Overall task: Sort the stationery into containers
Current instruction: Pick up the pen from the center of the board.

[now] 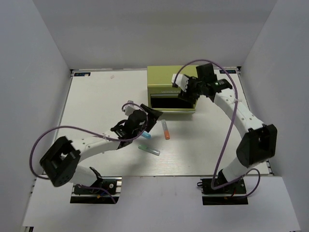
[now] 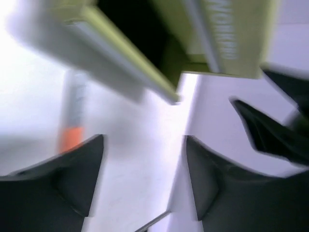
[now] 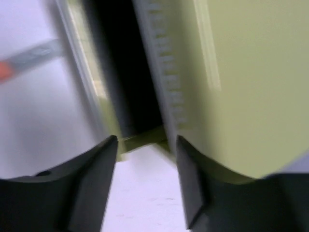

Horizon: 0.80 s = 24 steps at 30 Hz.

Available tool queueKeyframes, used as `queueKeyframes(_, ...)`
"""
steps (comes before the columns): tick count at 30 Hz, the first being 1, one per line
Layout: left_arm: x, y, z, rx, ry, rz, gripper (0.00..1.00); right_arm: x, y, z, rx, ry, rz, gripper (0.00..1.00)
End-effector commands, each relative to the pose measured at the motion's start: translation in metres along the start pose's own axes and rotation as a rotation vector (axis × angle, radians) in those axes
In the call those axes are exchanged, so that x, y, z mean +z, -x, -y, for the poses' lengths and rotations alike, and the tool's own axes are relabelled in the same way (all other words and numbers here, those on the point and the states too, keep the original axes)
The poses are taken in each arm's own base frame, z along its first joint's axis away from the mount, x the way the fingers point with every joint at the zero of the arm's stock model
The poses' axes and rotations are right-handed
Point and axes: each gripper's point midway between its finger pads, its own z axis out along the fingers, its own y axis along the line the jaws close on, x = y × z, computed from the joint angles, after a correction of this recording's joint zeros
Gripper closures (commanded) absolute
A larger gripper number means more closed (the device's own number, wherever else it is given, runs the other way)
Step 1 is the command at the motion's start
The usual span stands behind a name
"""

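White table (image 1: pixel 96 96), walled on three sides, bearing all the items below.

Yellow-green metal toolbox chest (image 1: pixel 161 77), at 12 o'clock on the table in the overhead view. One front drawer is pulled out, dark inside, with small lettering above it.

Right gripper (image 3: pixel 146 142), over the chest's front towards its 3 o'clock end. The jaws stand apart and hold nothing; the drawer's corner and bare table show between the fingers.

Left gripper (image 2: pixel 144 145), at 7 o'clock from the chest, above the table. The jaws stand apart and are empty.

Orange-ended stick (image 1: pixel 166 130), lying on the table at 6 o'clock from the chest, outside the drawer.

Blue-ended stick (image 1: pixel 147 136), at 8 o'clock from the orange one, partly under the left gripper.

Green-ended stick (image 1: pixel 149 150), on the table at 6 o'clock from the blue one, apart from it.
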Motion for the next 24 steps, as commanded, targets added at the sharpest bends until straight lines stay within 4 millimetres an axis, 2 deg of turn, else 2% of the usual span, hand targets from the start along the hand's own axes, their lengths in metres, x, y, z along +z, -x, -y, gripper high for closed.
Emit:
queueKeyframes(1,-0.036,0.014,-0.083,0.171,0.363,-0.013,0.33,-0.02,0.014,-0.06,0.101,0.158,0.104,0.46)
queueKeyframes(3,-0.055,0.025,-0.094,0.208,0.426,0.006,0.47,-0.017,0.008,-0.102,0.169,0.259,0.102,0.61)
queueKeyframes(4,-0.06,0.031,-0.098,0.226,0.437,0.033,0.57,-0.018,0.014,-0.126,0.196,0.312,0.121,0.73)
queueKeyframes(6,-0.069,0.043,-0.1,0.237,0.444,0.081,0.64,-0.014,0.012,-0.148,0.241,0.352,0.119,0.77)
queueKeyframes(7,-0.077,0.049,-0.099,0.245,0.436,0.096,0.64,-0.011,0.018,-0.162,0.237,0.376,0.12,0.8)
queueKeyframes(8,-0.08,0.055,-0.096,0.248,0.432,0.126,0.64,-0.006,0.013,-0.173,0.304,0.384,0.106,0.8)
queueKeyframes(9,-0.083,0.058,-0.097,0.252,0.437,0.134,0.63,-0.004,0.013,-0.177,0.323,0.386,0.1,0.8)
queueKeyframes(10,-0.087,0.061,-0.094,0.26,0.429,0.143,0.51,-0.001,0.017,-0.185,0.329,0.398,0.098,0.78)
queueKeyframes(11,-0.088,0.061,-0.097,0.264,0.439,0.141,0.44,0.004,0.013,-0.185,0.347,0.371,0.085,0.72)
queueKeyframes(13,-0.093,0.064,-0.1,0.28,0.451,0.147,0.37,0.014,0.018,-0.192,0.426,0.355,0.082,0.67)
queueKeyframes(16,-0.098,0.065,-0.104,0.29,0.472,0.143,0.34,0.029,0.016,-0.19,0.596,0.277,0.034,0.66)
queueKeyframes(17,-0.099,0.066,-0.102,0.285,0.461,0.145,0.34,0.035,0.008,-0.188,0.615,0.225,-0.006,0.67)
queueKeyframes(18,-0.102,0.067,-0.101,0.284,0.46,0.145,0.34,0.04,0.013,-0.184,0.638,0.194,0.015,0.66)
queueKeyframes(20,-0.105,0.067,-0.104,0.287,0.465,0.144,0.34,0.047,0.012,-0.192,0.712,0.167,-0.013,0.58)
queueKeyframes(21,-0.106,0.068,-0.102,0.282,0.454,0.147,0.34,0.051,0.018,-0.188,0.748,0.146,0.015,0.53)
queueKeyframes(22,-0.106,0.068,-0.102,0.282,0.454,0.147,0.34,0.055,0.021,-0.192,0.75,0.134,0.01,0.44)
queueKeyframes(24,-0.108,0.066,-0.104,0.291,0.453,0.132,0.32,0.065,0.023,-0.198,0.79,0.141,0.001,0.41)
